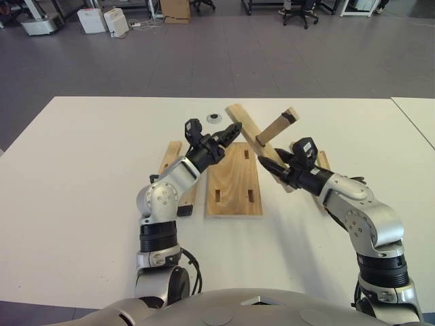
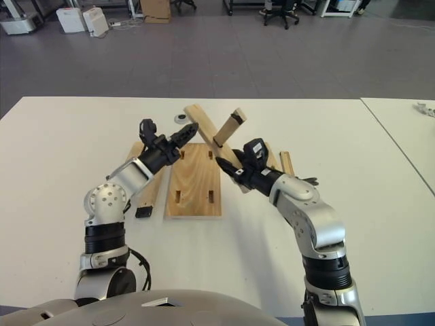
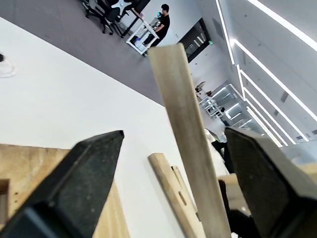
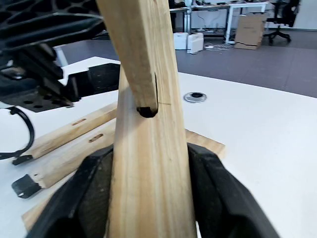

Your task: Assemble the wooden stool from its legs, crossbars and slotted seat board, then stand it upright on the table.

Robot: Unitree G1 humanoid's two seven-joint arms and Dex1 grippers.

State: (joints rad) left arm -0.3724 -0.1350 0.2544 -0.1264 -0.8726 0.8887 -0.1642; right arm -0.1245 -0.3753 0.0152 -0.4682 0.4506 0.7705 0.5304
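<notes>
The slotted seat board (image 1: 234, 183) lies flat near the middle of the white table (image 1: 81, 156), its four slots near the corners. The right gripper (image 1: 268, 163) is clamped on a long wooden leg (image 1: 241, 117), its fingers (image 4: 94, 193) pressed against both sides. The leg slants up past the board's far right corner toward the table's far edge. A short crossbar (image 1: 275, 128) with a dark tip juts up and to the right from the leg's face. The left gripper (image 1: 230, 134) is spread wide with its fingers (image 3: 94, 168) either side of the leg's upper end, not touching it. Two more legs (image 1: 170, 157) lie beside the board's left edge, the nearer one ending in a black cap (image 1: 184, 209). Another wooden piece (image 1: 323, 161) lies just right of the right arm. A round grey insert (image 1: 215, 118) sits beyond the board.
</notes>
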